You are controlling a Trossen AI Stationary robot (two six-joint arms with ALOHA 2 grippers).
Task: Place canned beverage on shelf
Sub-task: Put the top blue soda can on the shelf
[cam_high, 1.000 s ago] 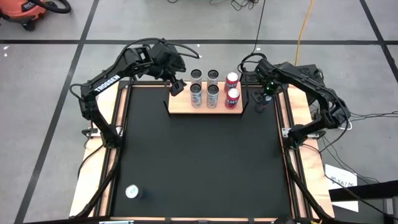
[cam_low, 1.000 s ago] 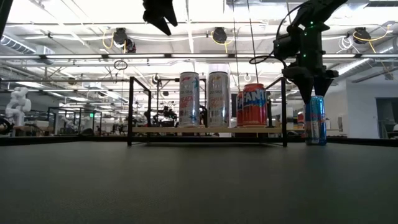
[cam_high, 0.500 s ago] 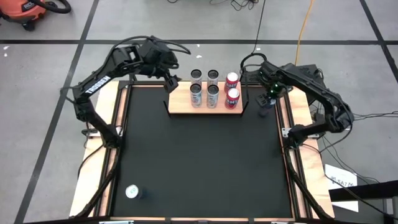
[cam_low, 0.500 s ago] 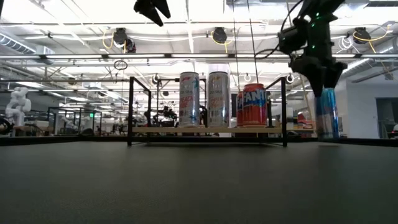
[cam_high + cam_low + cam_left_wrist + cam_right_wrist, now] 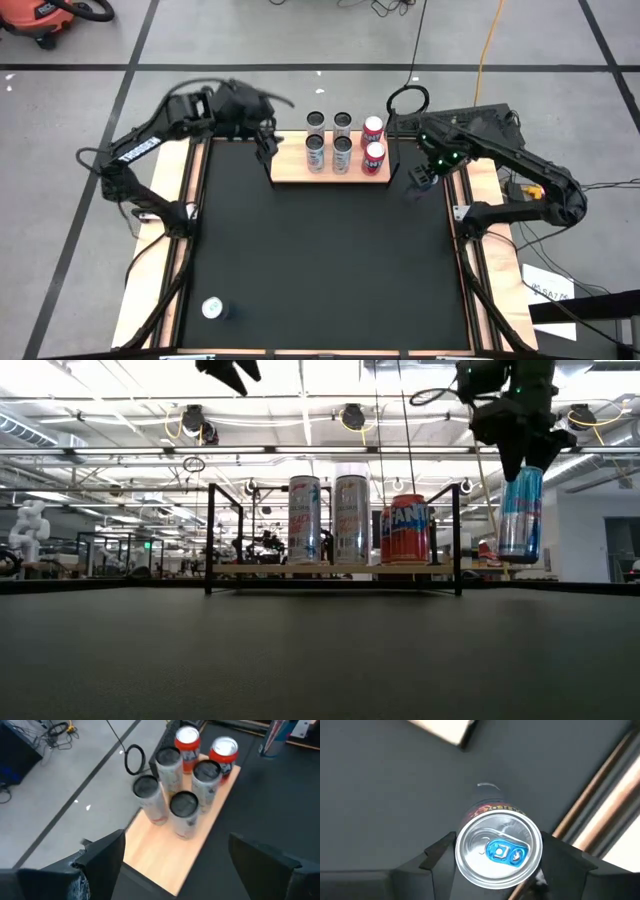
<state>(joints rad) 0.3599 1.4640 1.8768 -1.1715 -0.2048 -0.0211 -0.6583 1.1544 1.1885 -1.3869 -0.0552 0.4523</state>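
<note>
One blue can (image 5: 521,513) hangs upright, long axis vertical and tab end up, clear of the table (image 5: 320,660) just beside the shelf (image 5: 330,570), gripped at its top by the right tool (image 5: 520,460), while the left tool (image 5: 266,150) waits wide open and empty over the shelf's other end.

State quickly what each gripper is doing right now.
Left gripper: open, empty, above the shelf's left end.
Right gripper: shut on the blue can, lifted off the table.
</note>
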